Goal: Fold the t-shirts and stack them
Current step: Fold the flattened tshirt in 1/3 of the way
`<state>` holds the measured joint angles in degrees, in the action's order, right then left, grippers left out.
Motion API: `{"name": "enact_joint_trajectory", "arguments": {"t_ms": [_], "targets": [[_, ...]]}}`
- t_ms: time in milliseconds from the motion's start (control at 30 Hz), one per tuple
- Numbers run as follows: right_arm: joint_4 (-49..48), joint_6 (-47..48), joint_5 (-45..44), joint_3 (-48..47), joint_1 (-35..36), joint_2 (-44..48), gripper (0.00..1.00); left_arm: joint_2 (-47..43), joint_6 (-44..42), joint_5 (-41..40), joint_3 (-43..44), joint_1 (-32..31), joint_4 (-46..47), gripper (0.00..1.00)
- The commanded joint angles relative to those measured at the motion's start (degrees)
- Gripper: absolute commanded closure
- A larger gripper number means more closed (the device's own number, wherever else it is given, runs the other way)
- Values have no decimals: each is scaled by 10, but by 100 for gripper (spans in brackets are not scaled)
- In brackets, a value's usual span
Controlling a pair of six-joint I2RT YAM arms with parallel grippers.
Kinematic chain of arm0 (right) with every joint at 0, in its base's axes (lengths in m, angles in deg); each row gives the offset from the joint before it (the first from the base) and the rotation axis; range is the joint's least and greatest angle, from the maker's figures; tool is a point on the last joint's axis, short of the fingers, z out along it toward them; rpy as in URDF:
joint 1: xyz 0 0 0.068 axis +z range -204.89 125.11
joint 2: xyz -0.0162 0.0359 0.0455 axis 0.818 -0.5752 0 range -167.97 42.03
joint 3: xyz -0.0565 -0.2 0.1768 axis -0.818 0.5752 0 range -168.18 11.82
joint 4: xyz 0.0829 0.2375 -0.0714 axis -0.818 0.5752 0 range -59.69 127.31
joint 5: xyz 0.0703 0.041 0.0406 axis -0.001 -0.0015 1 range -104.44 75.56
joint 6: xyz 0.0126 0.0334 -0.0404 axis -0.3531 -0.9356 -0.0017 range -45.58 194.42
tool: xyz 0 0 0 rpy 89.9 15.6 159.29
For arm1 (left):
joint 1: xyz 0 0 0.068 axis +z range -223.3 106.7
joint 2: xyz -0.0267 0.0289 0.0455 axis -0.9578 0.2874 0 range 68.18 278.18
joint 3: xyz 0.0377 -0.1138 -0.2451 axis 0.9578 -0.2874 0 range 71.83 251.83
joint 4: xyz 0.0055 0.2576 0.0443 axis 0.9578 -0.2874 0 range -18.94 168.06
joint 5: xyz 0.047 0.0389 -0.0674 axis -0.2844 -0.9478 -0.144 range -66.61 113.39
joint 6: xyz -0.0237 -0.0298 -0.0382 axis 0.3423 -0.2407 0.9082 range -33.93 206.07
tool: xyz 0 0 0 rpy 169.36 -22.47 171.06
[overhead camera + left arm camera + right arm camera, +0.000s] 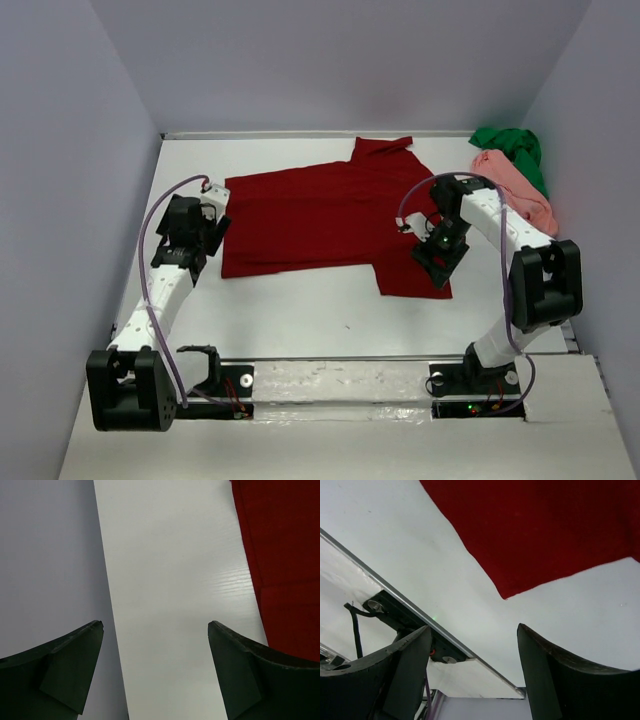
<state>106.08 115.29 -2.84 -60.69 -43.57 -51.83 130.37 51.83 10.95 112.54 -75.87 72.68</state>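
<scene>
Dark red t-shirt: spread roughly flat mid-table, long side running left to right, collar toward far right, one flap reaching toward near edge on right. Some wrinkles, not folded. Salmon pink t-shirt and bright green t-shirt: bunched in far right corner of table, touching, green behind pink, both apart from red one.

Left gripper: just beside left edge of red cloth. Fingers spread wide, nothing between, bare table underneath, red cloth at right of wrist view, grey wall at left.

Right gripper: over near right part of red shirt in top view. Fingers spread apart, pinching nothing; bare table between them in wrist view, red cloth corner just beyond tips. Contact with cloth: none.
</scene>
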Motion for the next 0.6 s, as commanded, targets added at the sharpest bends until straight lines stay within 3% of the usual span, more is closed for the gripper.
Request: {"name": "enact_joint_trajectory", "arguments": {"t_ms": [0, 233, 567], "targets": [[-13, 40, 15, 2, 38, 20, 26, -7, -4, 8, -36, 17, 69, 1], [-62, 48, 6, 32, 101, -3, 26, -1, 15, -5, -72, 21, 85, 1], [-185, 55, -20, 82, 109, -67, 25, -32, 10, 10, -92, 57, 95, 1]]}}
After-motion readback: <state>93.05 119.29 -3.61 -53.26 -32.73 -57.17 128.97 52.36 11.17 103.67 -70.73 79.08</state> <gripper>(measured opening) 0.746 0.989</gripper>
